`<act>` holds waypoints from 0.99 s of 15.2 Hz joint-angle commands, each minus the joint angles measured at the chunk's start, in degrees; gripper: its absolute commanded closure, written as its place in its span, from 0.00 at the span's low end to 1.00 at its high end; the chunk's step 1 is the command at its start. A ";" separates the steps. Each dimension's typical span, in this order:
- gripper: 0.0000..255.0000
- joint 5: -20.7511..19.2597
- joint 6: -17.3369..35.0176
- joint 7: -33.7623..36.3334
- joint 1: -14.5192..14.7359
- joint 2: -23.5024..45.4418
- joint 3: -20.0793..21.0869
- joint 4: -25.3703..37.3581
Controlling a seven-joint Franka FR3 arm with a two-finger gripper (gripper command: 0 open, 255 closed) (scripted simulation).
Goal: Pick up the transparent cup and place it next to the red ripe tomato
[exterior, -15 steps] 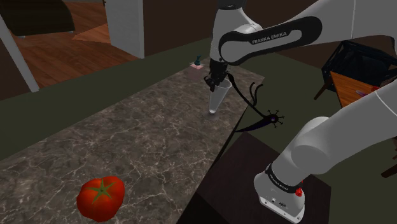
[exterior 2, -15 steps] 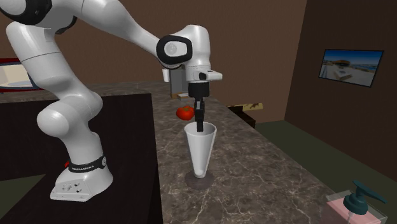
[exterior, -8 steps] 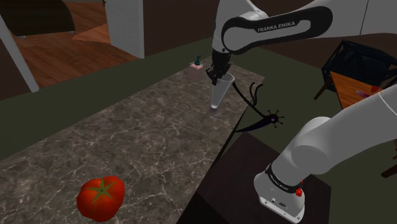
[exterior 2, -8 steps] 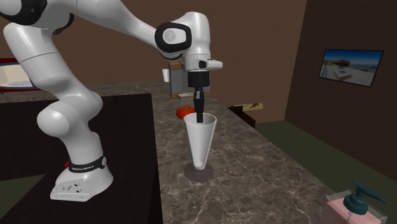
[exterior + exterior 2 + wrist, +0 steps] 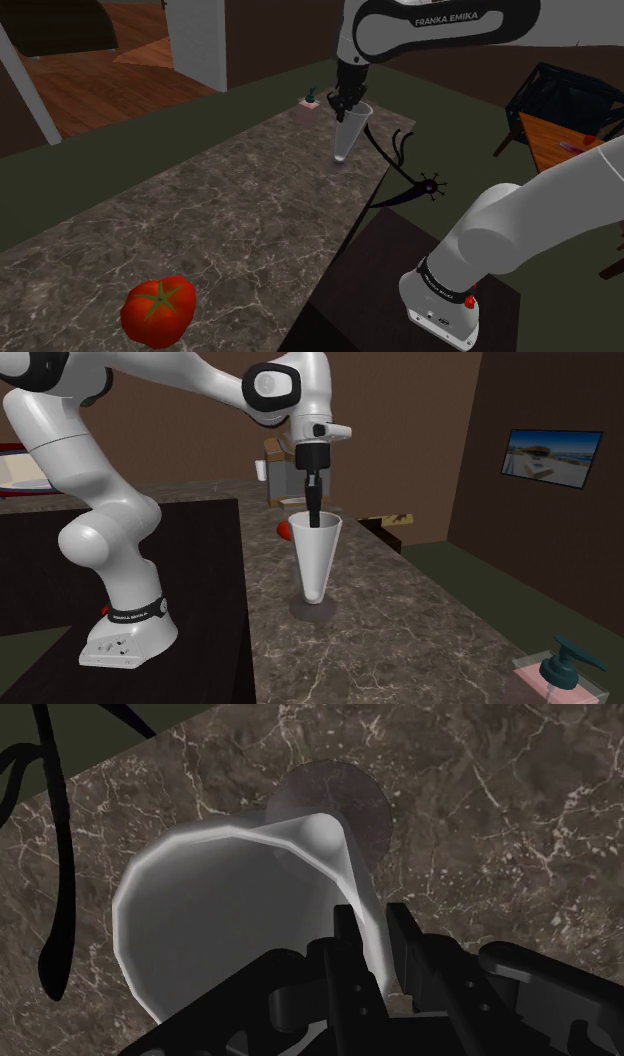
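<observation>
Shoulder view: cup (image 5: 347,135) hangs from your tool (image 5: 345,101) at the counter's (image 5: 230,205) far end, well apart from the tomato (image 5: 157,310). Second exterior view: its tip seems just clear of the counter, so lift higher before travelling. Wrist view: fingers (image 5: 408,942) pinch the rim wall, one inside, one outside. Move slowly and carry it upright.
</observation>
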 commanded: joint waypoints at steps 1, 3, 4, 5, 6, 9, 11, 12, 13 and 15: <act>1.00 0.09 -1.54 -0.37 -0.01 -0.27 -0.04 1.32; 1.00 0.20 -3.06 -0.64 0.00 -0.41 -0.02 2.73; 1.00 0.24 -3.82 -0.77 0.01 -0.46 -0.01 3.45; 1.00 0.29 -4.58 -0.91 0.02 -0.50 0.00 4.18; 1.00 0.33 -5.34 -1.04 0.02 -0.53 0.01 4.92; 1.00 0.44 -7.60 -1.42 0.03 -0.53 0.04 7.21; 1.00 0.50 -9.11 -1.68 0.03 -0.47 0.07 8.80; 1.00 0.53 -9.86 -1.80 0.02 -0.42 0.09 9.61; 1.00 0.55 -10.61 -1.92 0.02 -0.36 0.10 10.43; 1.00 0.60 -12.11 -2.17 0.01 -0.20 0.13 12.11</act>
